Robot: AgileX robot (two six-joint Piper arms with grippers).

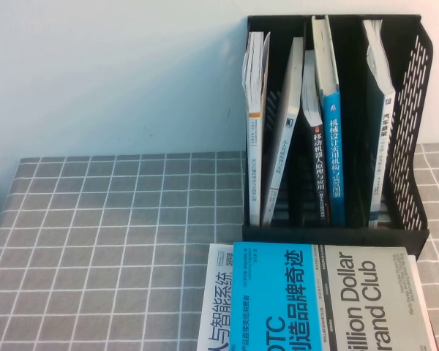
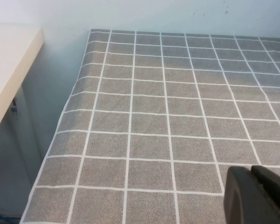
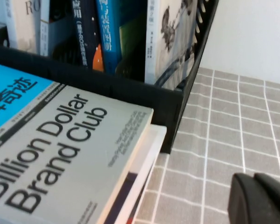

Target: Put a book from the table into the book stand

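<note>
My book (image 1: 380, 124) stands in the stand's (image 1: 417, 110) rightmost slot. My left claw (image 2: 259, 196) and right claw (image 3: 261, 198) hover closed over the surface (image 1: 95, 219).

the left and middle of the table (image 1: 110, 241) lie bare, a wide open stretch of checked cloth running to the wall. the left gripper (image 2: 259, 196) sits low over that bare cloth near the table's left edge, with nothing close by. the book stand (image 1: 336, 232) blocks the far right, its compartments already holding upright volumes, the book (image 1: 383, 146) in the rightmost one; narrow gaps remain between them. just before its front lip, the blue-and-white book (image 1: 322, 300) lies atop the white book (image 1: 218, 307), filling the near right. the right gripper (image 3: 263, 200) hovers over the open strip of cloth right of the stack.
</note>
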